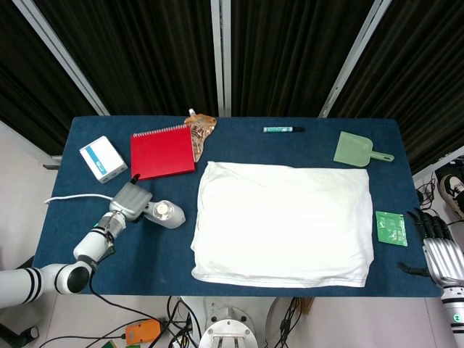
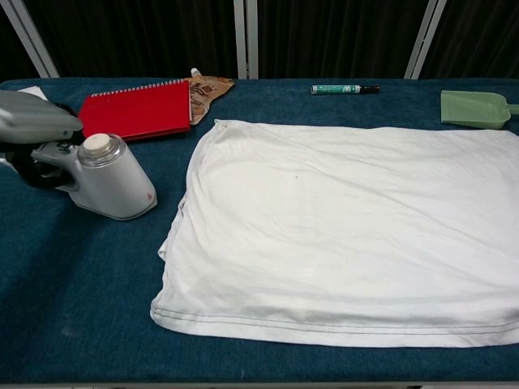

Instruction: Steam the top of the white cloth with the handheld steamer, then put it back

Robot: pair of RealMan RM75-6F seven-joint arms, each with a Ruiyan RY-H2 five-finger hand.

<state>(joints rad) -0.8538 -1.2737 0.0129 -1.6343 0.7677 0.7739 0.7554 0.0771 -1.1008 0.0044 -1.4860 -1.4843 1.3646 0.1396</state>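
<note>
The white cloth lies spread flat over the middle and right of the blue table; the chest view shows the cloth filling most of the frame. The white handheld steamer stands on the table left of the cloth, close to its edge but apart from it. My left hand wraps the steamer's handle from behind. In the chest view the left hand covers the handle beside the steamer. My right hand hangs off the table's right edge with fingers apart, holding nothing.
Behind the steamer lie a red spiral notebook, a white box and a snack pouch. A marker and a green dustpan sit along the back edge. A green packet lies right of the cloth. A white cord trails left.
</note>
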